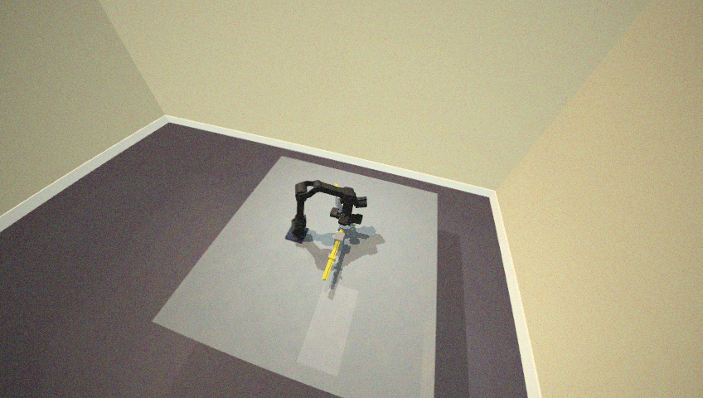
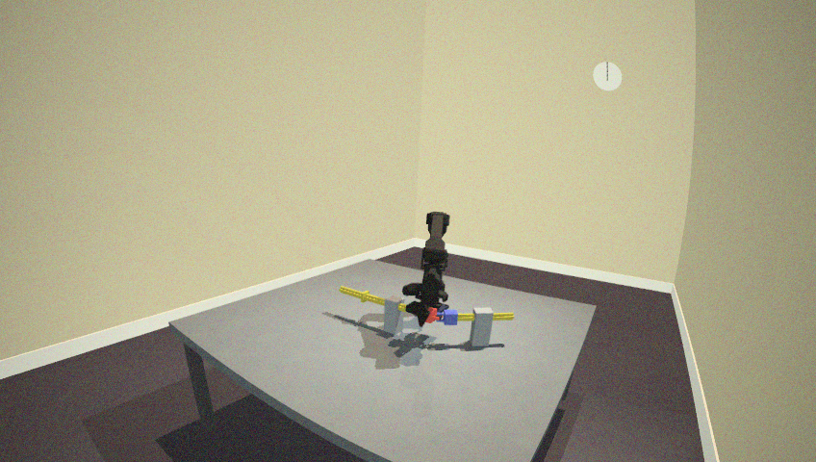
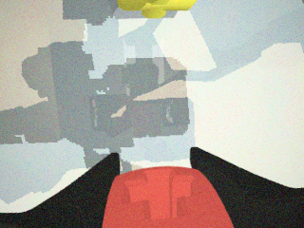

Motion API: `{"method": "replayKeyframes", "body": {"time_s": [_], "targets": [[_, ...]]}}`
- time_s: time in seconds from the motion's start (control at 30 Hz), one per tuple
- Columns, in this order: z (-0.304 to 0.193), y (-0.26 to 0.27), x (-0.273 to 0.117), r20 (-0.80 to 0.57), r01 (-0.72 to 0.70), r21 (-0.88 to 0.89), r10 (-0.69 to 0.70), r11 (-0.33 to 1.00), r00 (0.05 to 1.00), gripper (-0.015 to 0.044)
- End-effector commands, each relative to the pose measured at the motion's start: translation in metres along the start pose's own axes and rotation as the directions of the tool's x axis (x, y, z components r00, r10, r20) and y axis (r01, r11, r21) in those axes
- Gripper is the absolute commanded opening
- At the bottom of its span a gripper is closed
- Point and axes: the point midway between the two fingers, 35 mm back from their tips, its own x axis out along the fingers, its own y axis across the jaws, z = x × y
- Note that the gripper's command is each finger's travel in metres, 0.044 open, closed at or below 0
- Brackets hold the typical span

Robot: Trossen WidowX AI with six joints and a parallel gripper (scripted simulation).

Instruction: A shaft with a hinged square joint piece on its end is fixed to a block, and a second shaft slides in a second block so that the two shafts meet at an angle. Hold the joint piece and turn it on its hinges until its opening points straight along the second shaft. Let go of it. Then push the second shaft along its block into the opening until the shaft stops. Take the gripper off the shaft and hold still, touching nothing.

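Observation:
The first shaft (image 2: 503,316) runs through its grey block (image 2: 482,330) to a blue hinge part (image 2: 450,317). The red joint piece (image 2: 431,315) (image 3: 166,209) is on its end. My gripper (image 3: 155,157) (image 2: 423,320) is slightly open, its black fingers on both sides of the joint piece with only a very small gap. The yellow second shaft (image 2: 374,299) (image 1: 327,269) slopes through the other grey block (image 2: 392,318) (image 1: 338,237). Its near end (image 3: 157,6) shows at the wrist view's top edge, apart from the joint piece. The fingers hide the opening in the exterior view.
The arm (image 1: 300,203) stands on its base (image 1: 296,235) at one side and reaches over both shafts. A collar (image 2: 364,295) rings the second shaft on its outer part. Both blocks stand on the grey table (image 2: 458,395). Shadows of the arm and shafts lie on it.

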Motion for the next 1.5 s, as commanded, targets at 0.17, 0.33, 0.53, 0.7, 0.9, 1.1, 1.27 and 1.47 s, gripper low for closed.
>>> {"method": "replayKeyframes", "body": {"time_s": [0.17, 0.33, 0.53, 0.7, 0.9, 1.1, 1.27, 1.47], "targets": [[0.000, 0.000, 0.000, -0.001, 0.000, -0.001, 0.000, 1.000, 1.000, 0.0436], [0.000, 0.000, 0.000, -0.001, 0.000, -0.001, 0.000, 1.000, 1.000, 0.0440], [0.000, 0.000, 0.000, -0.001, 0.000, -0.001, 0.000, 1.000, 1.000, 0.0440], [0.001, 0.000, -0.003, -0.048, 0.006, 0.001, -0.006, 1.000, 0.999, 0.0440], [0.006, -0.001, -0.017, -0.243, 0.007, 0.002, -0.006, 1.000, 0.970, 0.0440], [0.008, 0.000, -0.027, -0.351, -0.013, 0.002, 0.012, 1.000, 0.936, 0.0440], [0.008, 0.000, -0.028, -0.350, -0.013, 0.002, 0.013, 1.000, 0.936, 0.0440], [0.008, 0.004, -0.046, -0.332, -0.075, -0.140, 0.025, 0.987, 0.943, 0.0440]]}}
